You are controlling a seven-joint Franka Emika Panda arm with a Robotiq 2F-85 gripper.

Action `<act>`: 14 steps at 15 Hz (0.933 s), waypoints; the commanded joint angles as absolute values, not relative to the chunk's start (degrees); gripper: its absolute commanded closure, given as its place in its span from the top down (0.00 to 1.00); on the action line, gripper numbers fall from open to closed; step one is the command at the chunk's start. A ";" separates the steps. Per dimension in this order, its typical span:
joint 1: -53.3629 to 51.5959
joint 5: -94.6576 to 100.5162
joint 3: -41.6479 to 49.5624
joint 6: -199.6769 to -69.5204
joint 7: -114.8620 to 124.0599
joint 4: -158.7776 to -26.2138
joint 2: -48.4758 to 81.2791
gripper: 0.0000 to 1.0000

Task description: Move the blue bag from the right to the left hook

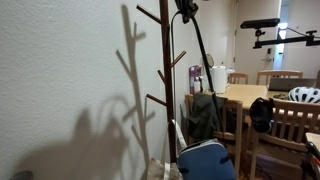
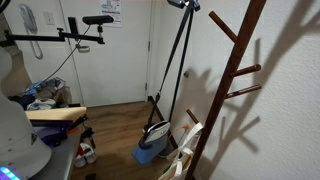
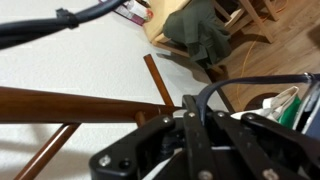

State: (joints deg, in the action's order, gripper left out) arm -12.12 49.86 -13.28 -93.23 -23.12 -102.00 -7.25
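Note:
The blue bag (image 1: 207, 160) hangs low by its long dark straps (image 1: 203, 55), just above the floor next to the wooden coat rack (image 1: 166, 80). It also shows in an exterior view (image 2: 152, 147). My gripper (image 1: 186, 10) is high up near the top of the rack, shut on the top of the straps, and shows at the frame's top edge in an exterior view (image 2: 183, 4). In the wrist view the fingers (image 3: 188, 118) are shut on a dark strap (image 3: 215, 90), with a rack hook (image 3: 158, 80) just beyond. The straps hang from the gripper, not from a hook.
A cream-white tote (image 2: 186, 152) hangs low on the rack. A wooden table (image 1: 250, 95) with chairs, a green jacket (image 1: 205, 115), a white paper towel roll and a helmet (image 1: 305, 95) stand close behind. A camera boom (image 2: 85, 22) and shoes (image 2: 85, 152) are nearby.

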 commanded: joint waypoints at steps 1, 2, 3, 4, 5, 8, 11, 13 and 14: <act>-12.14 56.94 -13.45 -95.18 -22.48 -97.69 -4.92 0.02; -11.80 59.08 -13.17 -95.80 -21.94 -96.91 -4.35 0.02; -11.74 59.60 -12.94 -96.07 -21.89 -96.08 -3.87 0.02; -11.56 60.29 -12.53 -96.62 -21.76 -95.43 -3.30 0.02; -11.44 60.64 -12.16 -96.90 -21.85 -94.86 -2.76 0.02; -10.72 59.75 -10.50 -97.92 -21.71 -94.63 -2.03 0.02; -9.66 58.73 -8.70 -99.85 -21.48 -95.93 -2.01 0.02; -8.98 57.81 -7.67 -100.98 -21.29 -96.44 -1.68 0.02; -8.70 57.40 -7.24 -101.57 -21.48 -96.68 -1.41 0.02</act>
